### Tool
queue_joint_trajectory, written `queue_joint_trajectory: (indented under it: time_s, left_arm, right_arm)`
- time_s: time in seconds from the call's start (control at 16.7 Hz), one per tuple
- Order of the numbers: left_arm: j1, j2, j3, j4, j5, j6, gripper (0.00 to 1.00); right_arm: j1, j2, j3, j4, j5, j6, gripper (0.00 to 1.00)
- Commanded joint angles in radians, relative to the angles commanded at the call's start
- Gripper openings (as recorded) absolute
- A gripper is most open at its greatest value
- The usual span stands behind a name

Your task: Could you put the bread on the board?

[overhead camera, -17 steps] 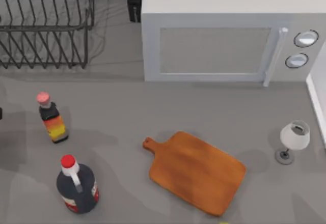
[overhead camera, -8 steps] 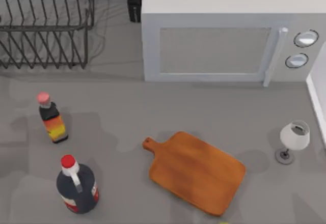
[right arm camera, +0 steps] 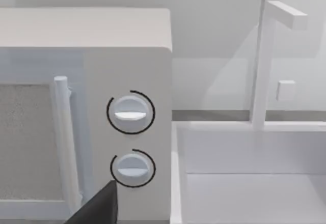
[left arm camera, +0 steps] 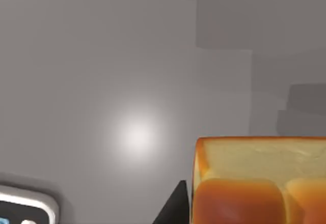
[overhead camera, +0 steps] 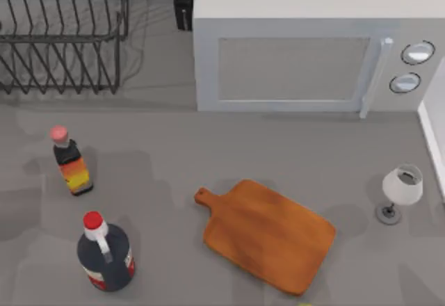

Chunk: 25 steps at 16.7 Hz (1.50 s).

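The bread (left arm camera: 254, 183), a golden-brown chunk with a glossy crust and a pale cut face, sits close up in the left wrist view. My left gripper (left arm camera: 239, 220) is shut on it, one dark finger (left arm camera: 173, 206) pressed against its side, with grey tabletop behind. The board (overhead camera: 268, 233), orange-brown wood with a knob handle at its back-left corner, lies bare on the table right of centre in the top view. One dark fingertip (right arm camera: 99, 206) of my parked right arm shows, facing the microwave's knobs.
A microwave (overhead camera: 306, 55) stands at the back, a wire dish rack (overhead camera: 62, 35) at the back left. A small bottle (overhead camera: 69, 163) and a large dark bottle (overhead camera: 104, 254) stand at the left. A small white lamp (overhead camera: 400, 191) stands at the right, beside a white sink (right arm camera: 249, 183).
A dark bit of my left arm at the top view's left edge has gone out of view. The shadows on the table's left side have shifted. The board and bottles have not moved.
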<state>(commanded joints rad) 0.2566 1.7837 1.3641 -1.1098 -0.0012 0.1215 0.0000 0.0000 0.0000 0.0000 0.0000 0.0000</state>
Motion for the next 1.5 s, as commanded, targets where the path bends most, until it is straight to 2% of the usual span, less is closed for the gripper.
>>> queue_joint_trajectory:
  time_s: [0.24, 0.42, 0.78, 1.14, 1.32, 1.5]
  left_arm:
    - [-0.12, 0.043, 0.093, 0.037, -0.025, -0.173, 0.0]
    - [-0.253, 0.09, 0.186, 0.07, -0.048, -0.41, 0.0]
    - [-0.565, 0.206, 0.331, 0.083, -0.062, -1.12, 0.0]
    - [-0.84, 0.315, 0.351, 0.004, -0.037, -1.888, 0.0]
    - [-0.955, 0.34, 0.345, -0.033, -0.021, -2.188, 0.0]
    - [-1.051, 0.343, 0.344, -0.054, -0.01, -2.398, 0.0]
  right_arm:
    - [0.0, 0.0, 0.0, 0.0, 0.0, 0.0, 1.0]
    - [0.0, 0.0, 0.0, 0.0, 0.0, 0.0, 1.0]
    - [0.0, 0.0, 0.0, 0.0, 0.0, 0.0, 1.0]
    - [0.0, 0.0, 0.0, 0.0, 0.0, 0.0, 1.0]
    - [0.0, 0.0, 0.0, 0.0, 0.0, 0.0, 1.0]
    - [0.0, 0.0, 0.0, 0.0, 0.0, 0.0, 1.0]
